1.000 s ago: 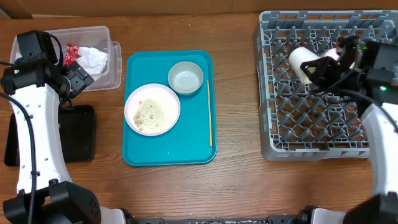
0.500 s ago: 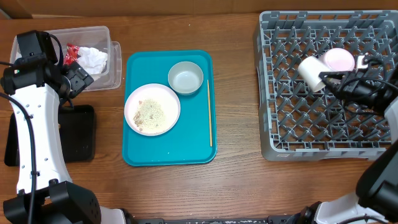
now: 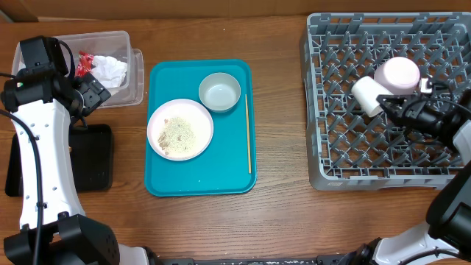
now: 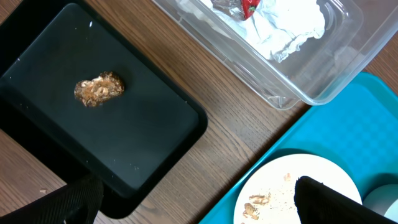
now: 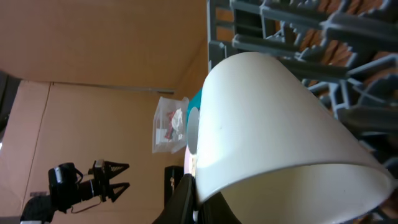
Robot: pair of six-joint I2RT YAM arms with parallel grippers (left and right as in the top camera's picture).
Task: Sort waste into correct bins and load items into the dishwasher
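My right gripper (image 3: 388,103) is shut on the rim of the small white cup (image 3: 383,85) and holds it tilted over the grey dish rack (image 3: 346,165). The cup (image 5: 267,137) fills the right wrist view, with one finger (image 5: 186,199) on its rim. My left gripper (image 3: 92,92) is open and empty, hovering between the clear tub (image 3: 137,85) and the black tray (image 3: 92,158). The tub holds the white napkin (image 3: 110,70) and red wrapper (image 3: 85,60). The black tray (image 4: 155,130) holds a brown food scrap (image 4: 98,89). A white plate (image 3: 180,129) carries rice-like scraps.
The teal tray (image 3: 221,180) in the middle holds the plate, a grey-green bowl (image 3: 219,92) and a thin wooden stick (image 3: 248,132). The rack's upright pegs stand all around the cup. Bare wood lies between the tray and the rack.
My right gripper has carried the cup to the right over the rack and turned it a little, still on its side. The left arm has not moved.
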